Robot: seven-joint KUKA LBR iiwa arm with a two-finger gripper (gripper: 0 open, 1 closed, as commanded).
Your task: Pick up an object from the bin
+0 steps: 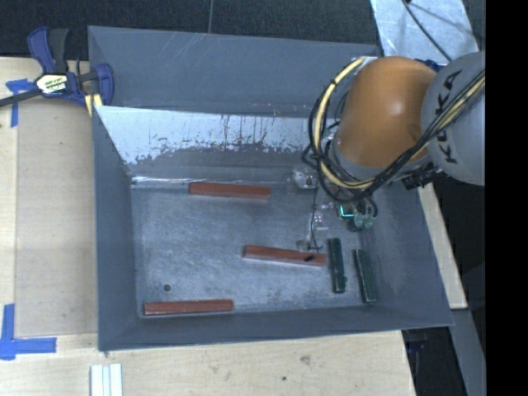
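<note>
My gripper (316,236) reaches down below the orange wrist cover, right of the bin's middle. Its tip is at the right end of a reddish-brown flat stick (276,255) that lies almost level across the bin floor. Whether it grips the stick is unclear. Just right of the tip lie two dark green bars, one (337,265) close by and another (365,275) further right, both pointing front to back.
A second reddish-brown stick (229,190) lies along the back wall. A third stick (188,307) rests at the front left corner. A small dark speck (167,287) sits on the floor near it. The arm and its cables overhang the right side.
</note>
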